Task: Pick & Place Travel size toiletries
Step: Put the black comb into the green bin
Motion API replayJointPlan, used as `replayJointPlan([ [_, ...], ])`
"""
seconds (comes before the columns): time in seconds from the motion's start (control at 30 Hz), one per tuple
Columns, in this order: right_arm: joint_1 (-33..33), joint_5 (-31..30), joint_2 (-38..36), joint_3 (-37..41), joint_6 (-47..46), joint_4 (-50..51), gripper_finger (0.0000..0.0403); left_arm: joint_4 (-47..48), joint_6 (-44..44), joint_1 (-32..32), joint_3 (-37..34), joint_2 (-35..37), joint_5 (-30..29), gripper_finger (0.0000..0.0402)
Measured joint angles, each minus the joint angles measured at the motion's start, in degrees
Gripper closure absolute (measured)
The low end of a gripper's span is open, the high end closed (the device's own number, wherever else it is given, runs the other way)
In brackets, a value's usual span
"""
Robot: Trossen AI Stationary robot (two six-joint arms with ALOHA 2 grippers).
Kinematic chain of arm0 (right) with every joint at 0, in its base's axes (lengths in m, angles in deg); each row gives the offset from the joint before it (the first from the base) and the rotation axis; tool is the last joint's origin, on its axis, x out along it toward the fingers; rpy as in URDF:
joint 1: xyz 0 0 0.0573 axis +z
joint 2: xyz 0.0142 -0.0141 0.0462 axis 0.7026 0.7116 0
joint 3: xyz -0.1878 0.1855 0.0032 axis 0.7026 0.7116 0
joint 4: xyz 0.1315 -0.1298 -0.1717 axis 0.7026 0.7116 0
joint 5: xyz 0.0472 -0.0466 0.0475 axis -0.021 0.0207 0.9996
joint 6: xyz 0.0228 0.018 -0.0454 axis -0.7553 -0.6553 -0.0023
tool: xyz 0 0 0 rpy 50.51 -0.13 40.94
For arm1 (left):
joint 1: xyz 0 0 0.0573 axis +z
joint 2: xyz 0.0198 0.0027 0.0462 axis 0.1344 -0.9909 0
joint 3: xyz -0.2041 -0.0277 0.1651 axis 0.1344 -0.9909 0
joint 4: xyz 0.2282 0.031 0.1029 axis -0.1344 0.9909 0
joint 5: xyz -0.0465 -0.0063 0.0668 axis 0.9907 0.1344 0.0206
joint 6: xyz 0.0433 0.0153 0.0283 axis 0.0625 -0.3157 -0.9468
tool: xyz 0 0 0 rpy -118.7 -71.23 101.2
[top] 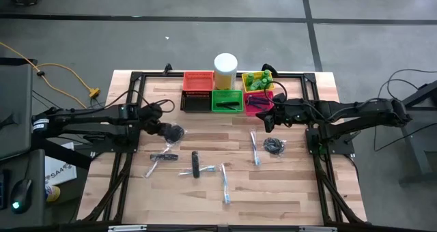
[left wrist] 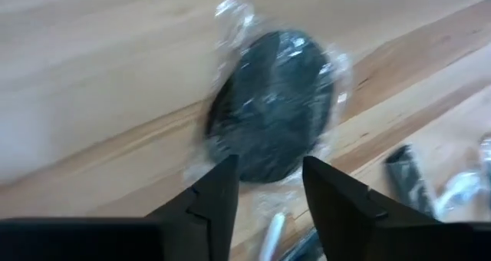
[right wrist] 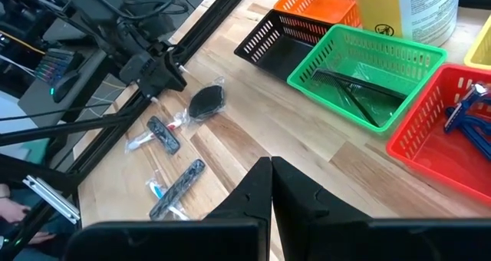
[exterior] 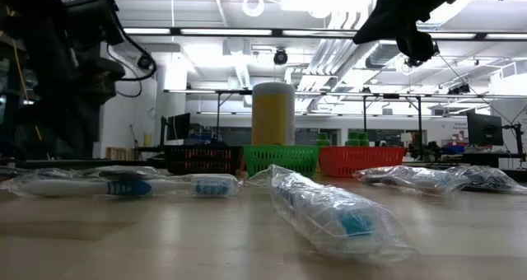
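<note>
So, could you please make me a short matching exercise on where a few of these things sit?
Things:
1. black sticks
2. blue razors
3. smooth dark oval item
4. white cylinder

Places:
A. on bare wood before the left gripper
B. in the green basket
C. behind the baskets
D. in the red basket

Pairs: 1-B, 2-D, 3-A, 4-C

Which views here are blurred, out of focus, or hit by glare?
Left wrist view: motion-blurred, the smooth dark oval item smeared, glare on its clear wrap. Low view: the nearest wrapped toothbrush is soft; bright ceiling lights silhouette the arms. High view: evenly lit, small items tiny. Right wrist view: sharp, green basket crisp.
</note>
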Motion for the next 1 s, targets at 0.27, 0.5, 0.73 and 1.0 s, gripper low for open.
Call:
replayJointPlan([
  [0.27, 0.00, 0.02, 0.00, 0.00, -0.04, 0.26, 0.0401, 3.74, -2.04, 0.01, -0.02, 0.00, 6.36, 0.0237],
  [0.5, 0.00, 0.03, 0.00, 0.00, -0.02, 0.40, 0.0401, 6.58, -4.63, -0.01, -0.02, -0.02, 13.56, 0.0236],
  [0.73, 0.00, 0.02, 0.00, 0.00, 0.02, 0.43, 0.0401, 11.59, -5.22, -0.01, -0.02, -0.02, 16.65, 0.0236],
  [1.0, 0.00, -0.07, 0.00, 0.00, 1.07, 0.43, 0.0400, 11.77, -8.54, -0.01, -0.02, -0.15, 21.05, 0.0236],
])
